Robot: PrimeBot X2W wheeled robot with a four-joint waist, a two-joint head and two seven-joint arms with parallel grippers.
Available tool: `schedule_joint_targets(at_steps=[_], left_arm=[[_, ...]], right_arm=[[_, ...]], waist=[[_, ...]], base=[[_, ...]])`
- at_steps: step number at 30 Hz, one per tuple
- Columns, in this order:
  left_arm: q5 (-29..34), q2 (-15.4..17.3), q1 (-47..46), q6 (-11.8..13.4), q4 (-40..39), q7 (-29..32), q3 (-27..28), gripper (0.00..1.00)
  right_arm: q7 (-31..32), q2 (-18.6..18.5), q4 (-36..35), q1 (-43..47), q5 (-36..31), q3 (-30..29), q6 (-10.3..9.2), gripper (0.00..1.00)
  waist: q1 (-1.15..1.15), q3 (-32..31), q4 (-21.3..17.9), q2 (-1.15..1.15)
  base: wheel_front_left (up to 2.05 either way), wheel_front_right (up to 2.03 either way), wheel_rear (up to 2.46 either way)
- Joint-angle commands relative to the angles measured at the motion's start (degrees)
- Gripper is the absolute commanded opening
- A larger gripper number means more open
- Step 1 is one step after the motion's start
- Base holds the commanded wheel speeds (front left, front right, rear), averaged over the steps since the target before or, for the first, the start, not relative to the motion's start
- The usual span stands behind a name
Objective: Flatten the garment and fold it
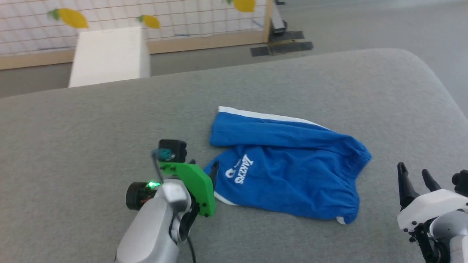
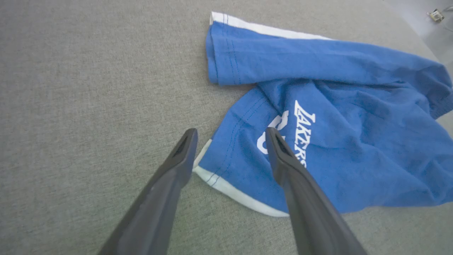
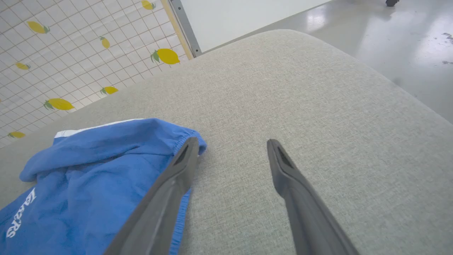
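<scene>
Your garment (image 1: 289,171) is lying rumpled in the centre of the head view. Its gathered waistband is bunching at the right end, and a white stripe is running along its upper edge. One leg is lying doubled across the top. The other is showing white lettering and a white-trimmed hem at the lower left.

It is resting on the grey padded surface (image 1: 91,128), which is spreading across most of the frame.

Your left gripper (image 1: 204,168) is sitting just left of that lettered hem. In the left wrist view its fingers (image 2: 166,184) are standing spread, with the left gripper (image 2: 230,131) straddling the hem corner and gripping nothing. They are not touching the cloth.

Your right gripper (image 1: 414,170) is waiting at the lower right, apart from the waistband. In its own view the right gripper (image 3: 232,141) is splayed over bare surface, and the garment (image 3: 88,177) is lying at the lower left.

Beyond the surface, a white block (image 1: 109,54) and a lemon-print panel (image 1: 204,14) are occupying the upper left.
</scene>
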Motion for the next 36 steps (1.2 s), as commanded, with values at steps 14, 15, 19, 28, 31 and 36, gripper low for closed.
schedule_joint_targets(at_steps=[14,15,19,28,31,36], left_arm=[[-13.2,0.1,2.0,1.6,1.4,4.0,6.4,0.0],[-14.1,0.1,3.0,1.9,-0.5,2.6,7.4,0.0],[-16.4,0.4,8.6,4.7,-9.0,-0.6,11.7,0.0],[-15.7,2.4,27.1,12.6,-21.3,2.9,14.7,0.0],[-15.8,2.2,32.6,15.1,-22.8,6.5,13.6,0.0],[-18.3,1.4,37.5,16.5,-24.2,10.5,12.1,0.0]], right_arm=[[-1.3,0.0,-0.3,1.4,2.4,1.3,-0.09,1.0],[-1.2,0.0,-0.4,1.6,2.2,1.2,-0.09,1.0],[-0.5,0.0,-0.5,2.6,2.3,1.9,-0.09,1.0],[-0.7,0.0,0.9,3.5,4.1,5.2,-0.09,1.0],[-0.8,0.0,1.2,3.2,4.3,6.1,-0.09,1.0],[-0.7,0.0,1.9,2.7,4.5,7.3,-0.09,1.0]], waist=[[0.0,0.1,-2.1,0.0],[0.0,-0.5,-0.7,0.0],[0.0,-2.0,4.7,0.0],[0.0,-3.3,15.5,0.0],[0.0,-3.2,17.5,0.0],[0.0,-2.9,18.6,0.0]], base=[[0.0,0.0,0.0],[0.0,0.0,0.0],[0.0,0.0,0.0],[0.0,0.0,0.0],[0.0,0.0,0.0],[0.0,0.0,0.0]])
